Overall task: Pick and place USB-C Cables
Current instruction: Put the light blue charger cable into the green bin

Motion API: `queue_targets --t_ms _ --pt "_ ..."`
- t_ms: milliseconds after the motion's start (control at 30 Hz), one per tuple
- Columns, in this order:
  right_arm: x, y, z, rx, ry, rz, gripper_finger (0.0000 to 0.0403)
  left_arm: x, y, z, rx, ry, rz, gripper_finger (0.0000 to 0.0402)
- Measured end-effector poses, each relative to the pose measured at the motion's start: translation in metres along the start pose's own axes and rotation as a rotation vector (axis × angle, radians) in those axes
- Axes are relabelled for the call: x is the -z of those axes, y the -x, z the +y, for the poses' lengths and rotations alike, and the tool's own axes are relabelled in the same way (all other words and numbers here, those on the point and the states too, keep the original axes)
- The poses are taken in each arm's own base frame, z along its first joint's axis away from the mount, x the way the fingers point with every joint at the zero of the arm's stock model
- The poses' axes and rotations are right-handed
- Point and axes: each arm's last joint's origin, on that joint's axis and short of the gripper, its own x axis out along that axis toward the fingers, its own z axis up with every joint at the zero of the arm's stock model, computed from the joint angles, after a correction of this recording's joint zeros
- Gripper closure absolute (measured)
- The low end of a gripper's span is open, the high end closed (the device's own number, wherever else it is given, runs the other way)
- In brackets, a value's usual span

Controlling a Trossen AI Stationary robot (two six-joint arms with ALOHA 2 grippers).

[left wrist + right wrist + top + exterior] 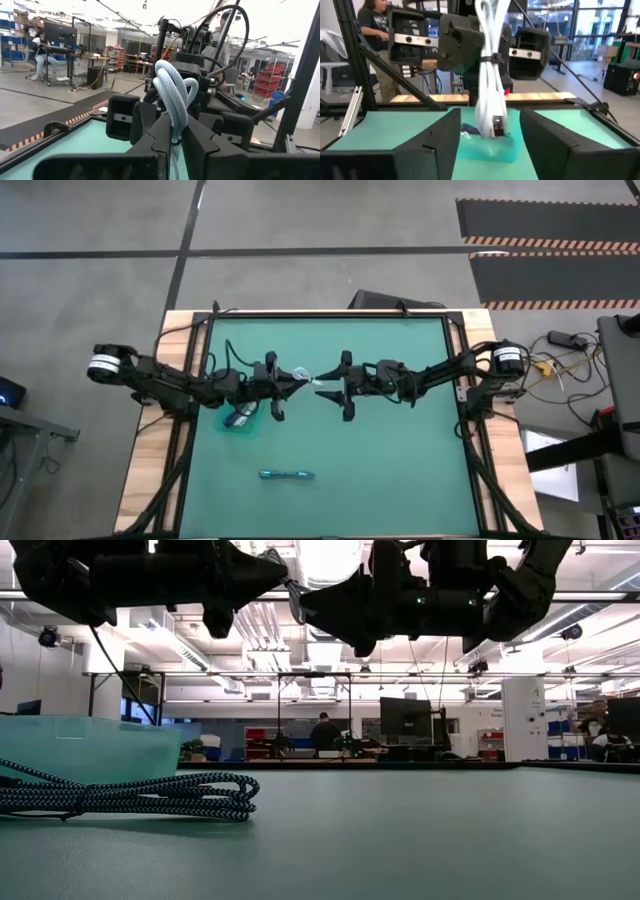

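Note:
My left gripper is shut on a white cable bundle high above the table's middle. My right gripper faces it from the right, open. Its wide-spread fingers stand on either side of the bundle's free end without touching it. A teal-blue cable bundle lies flat on the mat toward the near edge, and it is close in the low view. The clear teal tub sits below the left arm with a dark bundle inside. My left gripper pinches the white bundle between its two fingers, which lie along it. The looped end sticks up out of the fingers. A dark tie binds the strands near the fingers. The bundle is lifted clear of the table.
The tub stands on the green mat, left of centre. Wooden strips and black frame rails border the mat on both sides. Both arms hang well above the table in the low view. People stand in the room beyond the table.

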Motion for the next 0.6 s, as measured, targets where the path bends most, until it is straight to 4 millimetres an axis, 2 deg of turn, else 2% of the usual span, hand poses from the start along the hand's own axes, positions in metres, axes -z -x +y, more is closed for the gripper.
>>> queue_targets --t_ms 267,600 --pt "-0.013 0.009 0.001 0.002 -0.01 0.115 0.0182 -0.005 0.007 -0.002 0.003 0.031 0.064 0.039" --pt "-0.036 0.033 0.004 -0.004 0.035 0.281 0.0181 -0.012 0.026 0.002 -0.08 0.175 0.347 0.039"
